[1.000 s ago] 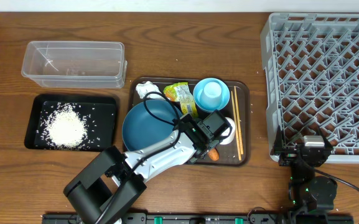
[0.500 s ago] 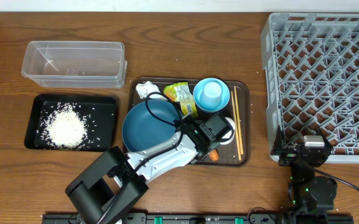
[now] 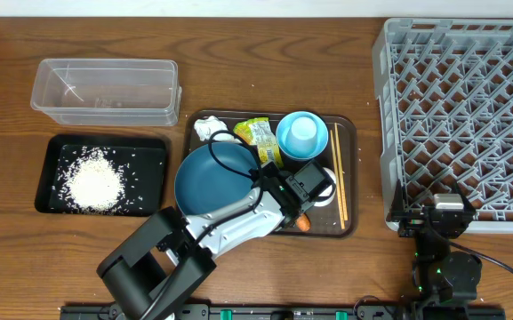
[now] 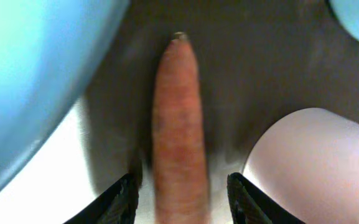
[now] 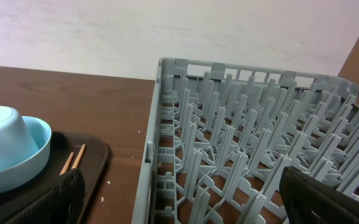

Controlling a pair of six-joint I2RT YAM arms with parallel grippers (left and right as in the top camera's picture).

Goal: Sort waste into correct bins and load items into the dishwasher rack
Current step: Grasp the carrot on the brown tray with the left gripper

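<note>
An orange carrot [image 4: 178, 124] lies on the brown tray [image 4: 241, 56], between the dark-blue plate [image 4: 36, 81] and a whitish cup [image 4: 316, 162]. My left gripper [image 4: 180, 180] straddles the carrot's thick end, jaws open with a narrow gap on each side. From overhead, the left gripper [image 3: 304, 215] is over the carrot [image 3: 303, 223] at the tray's front. My right gripper [image 5: 182, 199] hangs open and empty over the near-left corner of the dishwasher rack [image 5: 241, 137]. White rice [image 3: 92, 185] sits heaped in the black tray [image 3: 50, 147].
The brown tray [image 3: 352, 178] also holds a tissue [image 3: 210, 131], a green-and-yellow wrapper [image 3: 260, 138], a light-blue bowl [image 3: 284, 142] with a cup [image 3: 302, 132] upside down in it, and chopsticks [image 3: 340, 173]. A clear tub [image 3: 105, 89] stands at back left.
The left jaws have narrowed round the carrot, and the arm has edged slightly sideways over it. The right arm has not moved.
</note>
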